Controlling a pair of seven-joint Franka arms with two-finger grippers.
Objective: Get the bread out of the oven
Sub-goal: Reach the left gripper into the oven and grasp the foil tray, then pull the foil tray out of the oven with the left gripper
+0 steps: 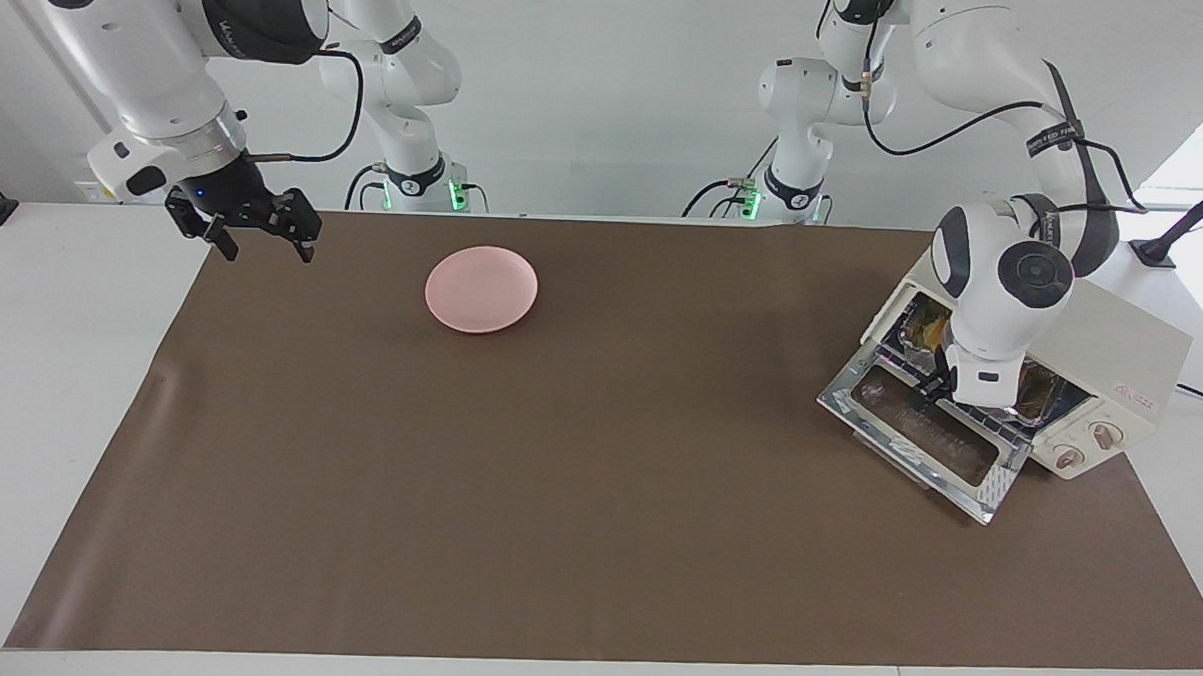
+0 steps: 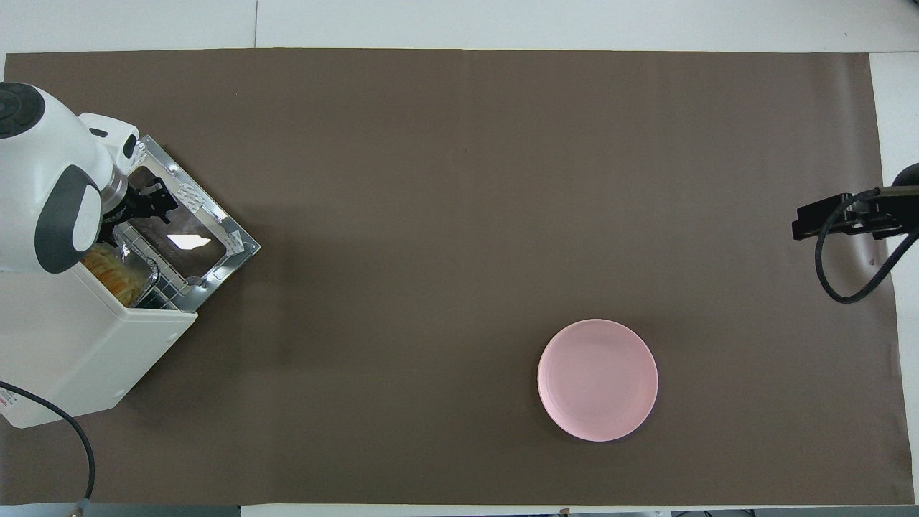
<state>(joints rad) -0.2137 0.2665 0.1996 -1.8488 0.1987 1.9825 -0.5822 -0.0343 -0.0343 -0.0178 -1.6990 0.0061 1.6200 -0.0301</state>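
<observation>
The cream-white oven [image 1: 1112,346] stands at the left arm's end of the table, its glass door [image 1: 918,429] folded down open. It also shows in the overhead view [image 2: 79,345], with the door [image 2: 194,222] flat on the mat. The golden bread [image 2: 109,271] lies in a foil tray [image 2: 140,262] on the wire rack just inside the mouth; a part of the bread [image 1: 924,329] shows beside the arm in the facing view. My left gripper [image 1: 935,388] hangs at the oven mouth over the rack's front edge [image 2: 154,197]. My right gripper [image 1: 265,244] is open and empty, waiting over the mat's edge [image 2: 836,219].
A round pink plate [image 1: 481,289] lies empty on the brown mat, near the robots and toward the right arm's end; it also shows in the overhead view [image 2: 597,379]. The oven's two knobs [image 1: 1088,445] face away from the robots. A black cable [image 2: 64,445] trails from the oven.
</observation>
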